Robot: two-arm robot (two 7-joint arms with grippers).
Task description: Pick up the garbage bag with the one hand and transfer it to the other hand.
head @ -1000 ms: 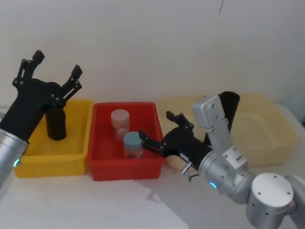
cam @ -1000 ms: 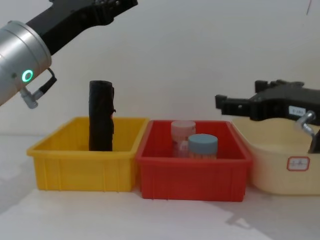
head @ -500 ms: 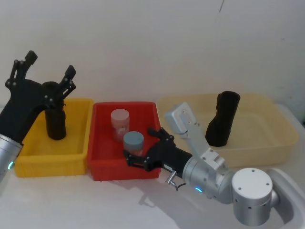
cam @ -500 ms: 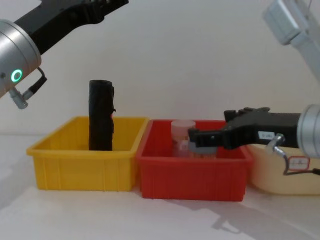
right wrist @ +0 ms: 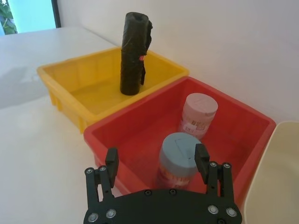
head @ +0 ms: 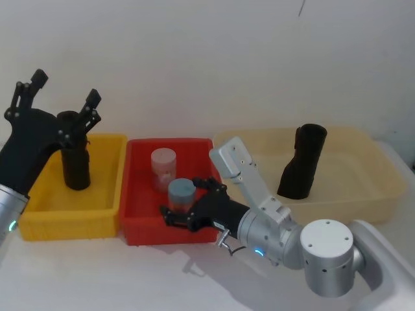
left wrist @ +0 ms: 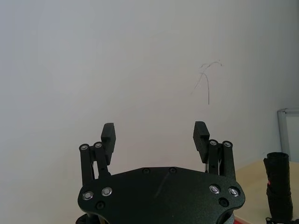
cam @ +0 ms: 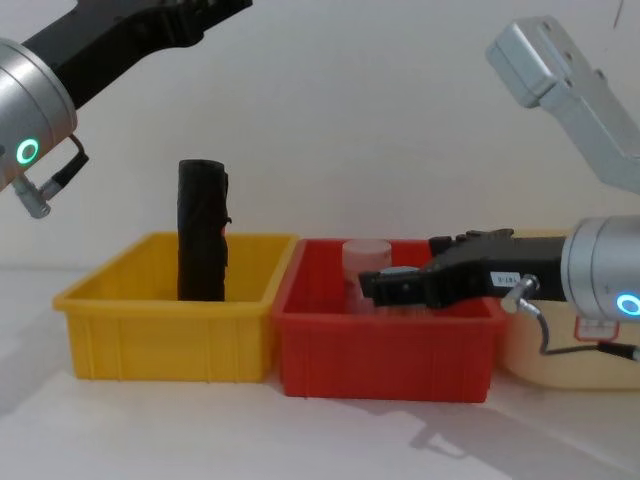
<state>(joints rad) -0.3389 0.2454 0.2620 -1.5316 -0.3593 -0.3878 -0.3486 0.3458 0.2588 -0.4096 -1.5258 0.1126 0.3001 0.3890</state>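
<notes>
1. The left gripper (head: 65, 91) had its jaws spread wide with nothing between them. In the left wrist view (left wrist: 154, 133) both fingers pointed at the bare wall.
2. It hung high, above the garbage bag (head: 76, 165), and in the chest view its black link ran off the top edge, well clear of the roll.
3. The garbage bag (cam: 202, 230) stood upright on the floor of the yellow bin (head: 110, 194), its top rising above the rim. Nothing touched it.
4. The right gripper (head: 183, 202) was also wide open and empty. It reached low over the front of the red bin (head: 168, 233), just beside the blue-lidded jar (head: 181, 191), with the pink jar (head: 163, 165) behind it.
5. In the right wrist view (right wrist: 156, 158) the jaws faced across the red bin towards the garbage bag (right wrist: 134, 51) in the next bin.
6. A second black roll (head: 301, 162) leaned in the beige basin (head: 363, 201), apart from both grippers.
7. Judged from this, the task was at the approach step: no pick had been made and the transfer was not yet begun.
8. The next move called for the right gripper to reach across with its jaws either side of the bag's upper part and close. The bag would then have to be lifted clear of the rim and carried towards the waiting left gripper.
</notes>
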